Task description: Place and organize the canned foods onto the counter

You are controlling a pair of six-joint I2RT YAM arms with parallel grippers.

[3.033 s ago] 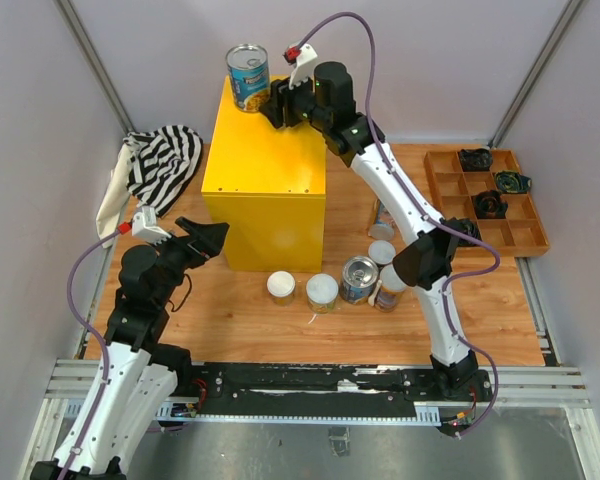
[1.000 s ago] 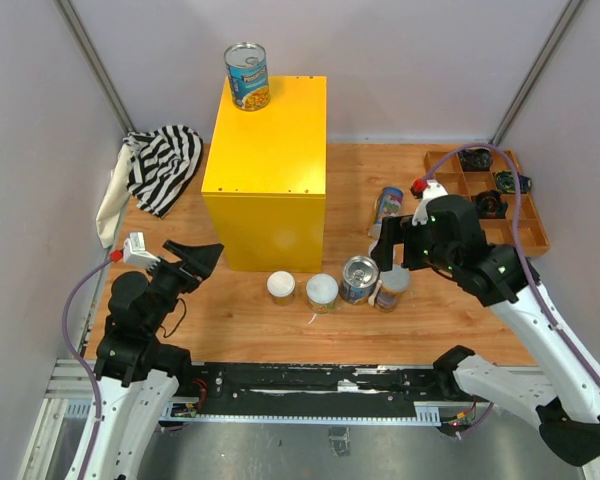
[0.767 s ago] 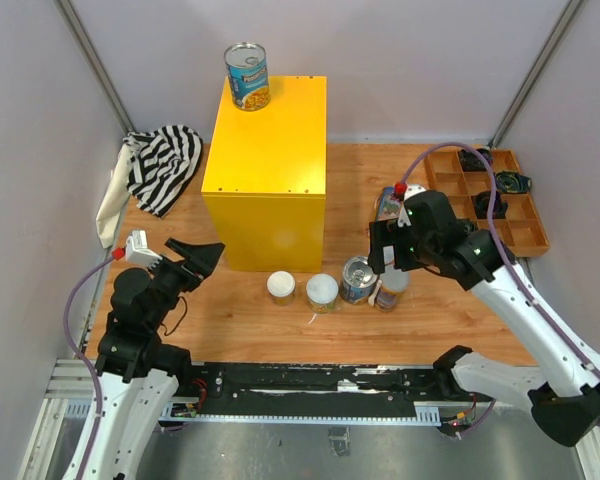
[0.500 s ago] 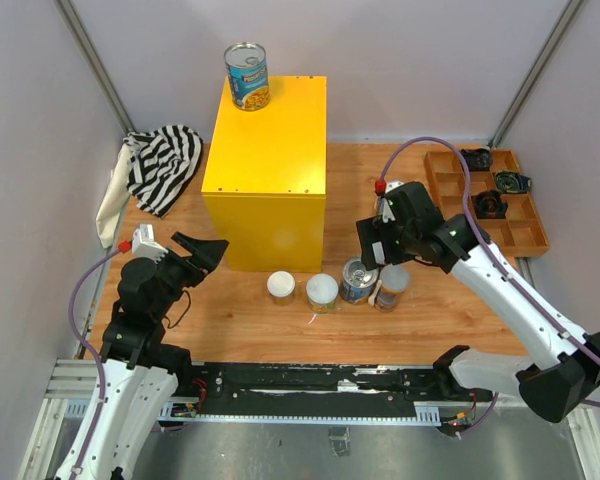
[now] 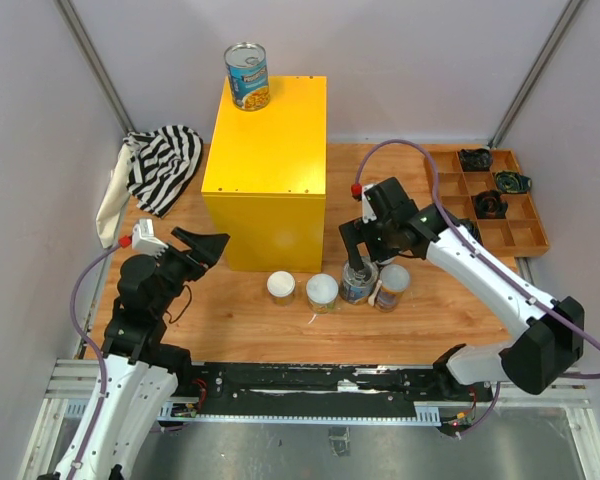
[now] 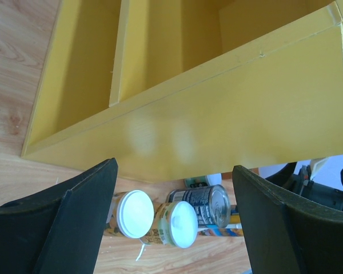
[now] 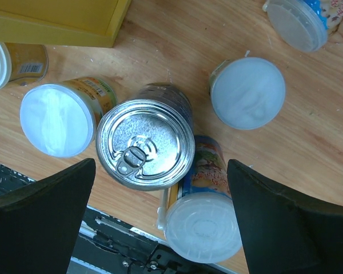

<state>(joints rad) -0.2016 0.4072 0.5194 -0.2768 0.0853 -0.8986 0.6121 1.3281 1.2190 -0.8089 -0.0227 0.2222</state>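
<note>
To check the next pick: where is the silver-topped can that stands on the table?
In the top view, the silver-topped can stands on the wooden table before the yellow box, right of a white-lidded can, directly under the right gripper.

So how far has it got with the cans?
Early days. Done: one blue can stands on the yellow counter. In hand: nothing is gripped, but the right gripper hangs open over the silver-topped can. Left: that one plus about five white-lidded cans on the table, all to be lifted up and arranged.
</note>
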